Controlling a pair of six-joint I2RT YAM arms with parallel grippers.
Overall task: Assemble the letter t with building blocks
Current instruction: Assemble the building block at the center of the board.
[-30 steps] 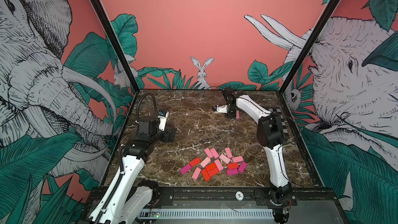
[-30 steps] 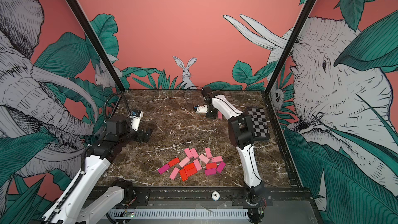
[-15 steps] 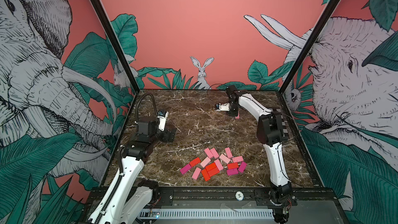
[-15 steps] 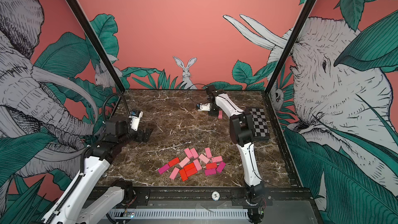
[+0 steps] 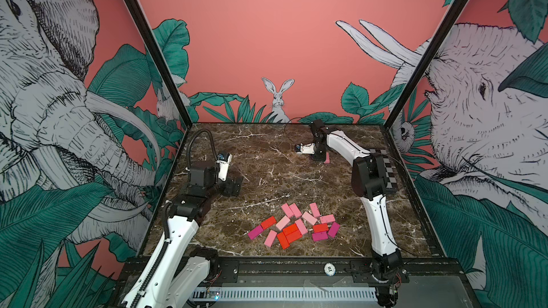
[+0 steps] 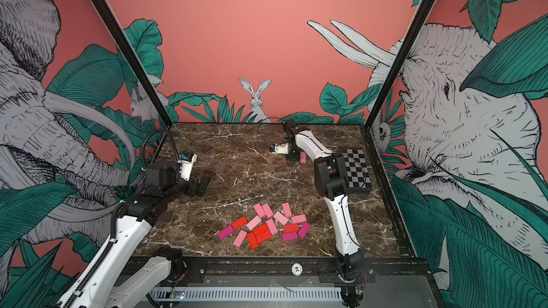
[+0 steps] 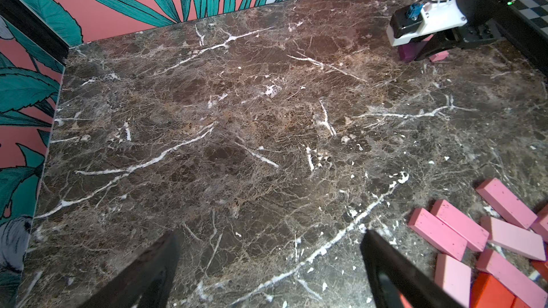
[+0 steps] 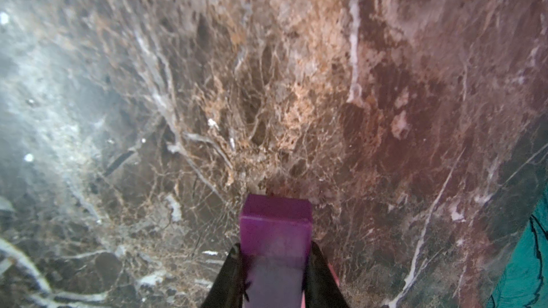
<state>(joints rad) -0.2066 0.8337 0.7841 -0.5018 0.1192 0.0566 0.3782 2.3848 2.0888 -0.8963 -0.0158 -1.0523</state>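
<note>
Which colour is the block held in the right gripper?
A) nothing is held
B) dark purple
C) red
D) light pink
B: in the right wrist view the right gripper is shut on a dark purple block.

The scene contains 18 building blocks (image 5: 309, 218), namely 9 pink blocks (image 5: 287, 210) (8 in the pile and 1 lying apart), 5 red blocks (image 5: 290, 228), 3 magenta blocks (image 5: 255, 232) and 1 dark purple block (image 8: 275, 226), plus 2 robot arms (image 5: 379, 226) and 1 black-and-white checkered board (image 6: 355, 170) on 1 marble tabletop (image 5: 267, 149).
</note>
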